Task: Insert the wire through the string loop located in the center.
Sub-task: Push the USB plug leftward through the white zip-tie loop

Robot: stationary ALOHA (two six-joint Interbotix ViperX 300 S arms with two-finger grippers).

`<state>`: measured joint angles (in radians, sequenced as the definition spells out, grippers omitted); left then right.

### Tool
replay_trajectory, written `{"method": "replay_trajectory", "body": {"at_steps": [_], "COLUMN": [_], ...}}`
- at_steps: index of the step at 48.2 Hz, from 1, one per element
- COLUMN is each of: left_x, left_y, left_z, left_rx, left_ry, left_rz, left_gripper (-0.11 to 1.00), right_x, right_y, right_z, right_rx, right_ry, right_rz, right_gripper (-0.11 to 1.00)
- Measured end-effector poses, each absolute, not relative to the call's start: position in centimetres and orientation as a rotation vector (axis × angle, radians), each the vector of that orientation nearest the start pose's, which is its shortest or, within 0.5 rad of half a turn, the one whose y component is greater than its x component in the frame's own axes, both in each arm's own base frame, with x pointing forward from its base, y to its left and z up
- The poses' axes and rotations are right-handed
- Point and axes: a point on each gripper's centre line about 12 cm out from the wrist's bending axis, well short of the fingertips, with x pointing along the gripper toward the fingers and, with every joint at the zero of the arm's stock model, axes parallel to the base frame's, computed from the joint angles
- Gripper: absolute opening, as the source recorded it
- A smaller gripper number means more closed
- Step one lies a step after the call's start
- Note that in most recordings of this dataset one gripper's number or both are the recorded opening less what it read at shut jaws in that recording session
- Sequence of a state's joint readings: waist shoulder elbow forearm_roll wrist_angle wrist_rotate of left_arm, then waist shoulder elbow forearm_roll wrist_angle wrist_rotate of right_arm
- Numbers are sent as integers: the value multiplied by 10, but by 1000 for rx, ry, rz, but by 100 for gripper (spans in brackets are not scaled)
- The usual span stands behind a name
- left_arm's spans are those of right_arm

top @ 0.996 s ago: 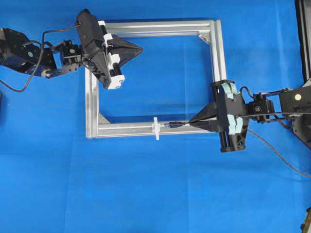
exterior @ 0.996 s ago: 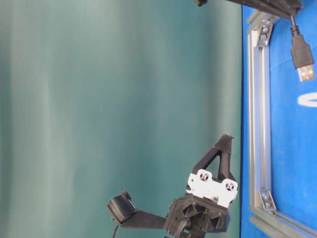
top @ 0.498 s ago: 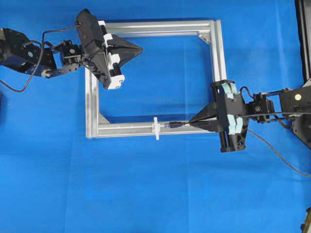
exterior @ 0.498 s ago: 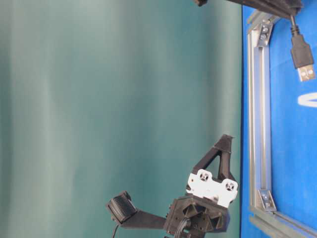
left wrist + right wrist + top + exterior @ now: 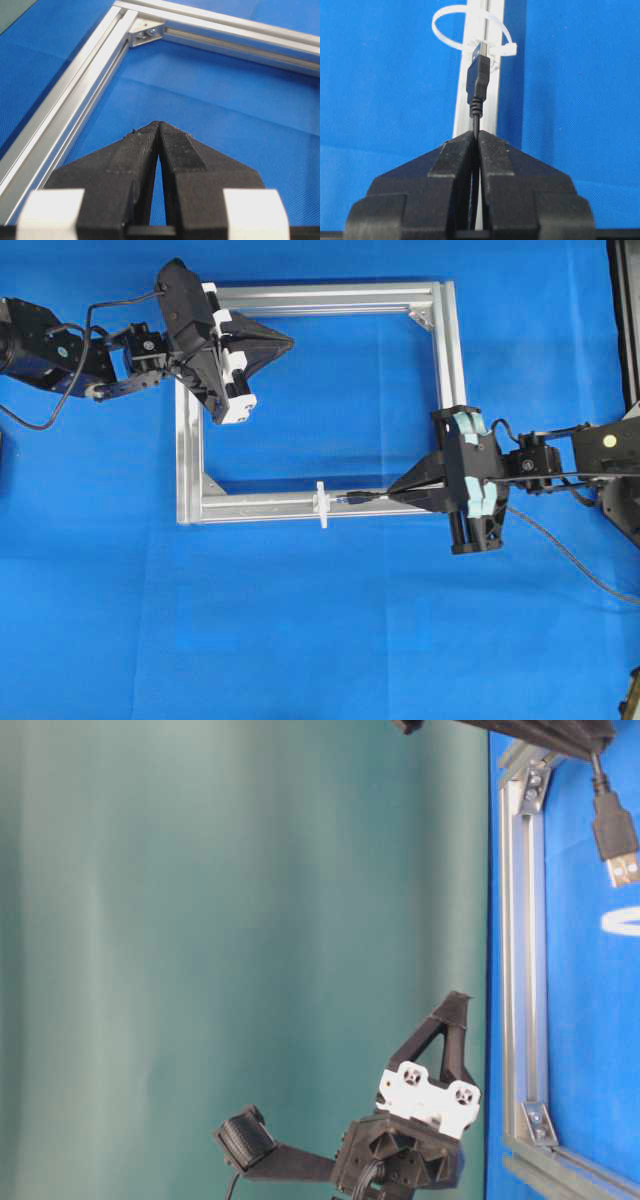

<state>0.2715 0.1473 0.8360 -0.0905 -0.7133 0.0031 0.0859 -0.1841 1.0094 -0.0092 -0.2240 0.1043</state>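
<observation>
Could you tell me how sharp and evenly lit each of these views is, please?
Overhead: even light, crisp, faint shadows inside the frame. Table-level: turned sideways, curtain soft, plug sharp. Left wrist: shut left gripper sharp, far bars slightly soft. Right wrist: right gripper clamps the wire; loop slightly soft.

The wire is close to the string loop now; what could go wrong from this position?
1. The right gripper holds the wire behind the plug, so the free plug could bend aside and miss the string loop.
2. The plug's tip sits low, near the loop's clasp and the frame bar; it may catch there or push the loop instead of entering.
3. The left gripper is shut, empty and far away, so nothing would steady the loop.
</observation>
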Motion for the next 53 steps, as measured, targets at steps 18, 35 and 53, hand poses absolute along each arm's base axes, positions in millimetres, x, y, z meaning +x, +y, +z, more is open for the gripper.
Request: {"method": "replay_trajectory", "body": {"at_steps": [18,35,53], "left_x": [367,367,367], "left_y": [109,109,109], "left_z": [134,134,134], "left_rx": [-94,-92,-94], "left_ry": [261,261,261], "left_rz": [337,336,337], "left_gripper": [0,0,0], "right_x": [334,368,372], "right_y": [29,32,32], "right_z": [136,135,135], "right_rx": [69,70,70], "right_ry": [583,560,556], "right_rz": [58,60,60], "right_gripper": [-2,-2,-2]}}
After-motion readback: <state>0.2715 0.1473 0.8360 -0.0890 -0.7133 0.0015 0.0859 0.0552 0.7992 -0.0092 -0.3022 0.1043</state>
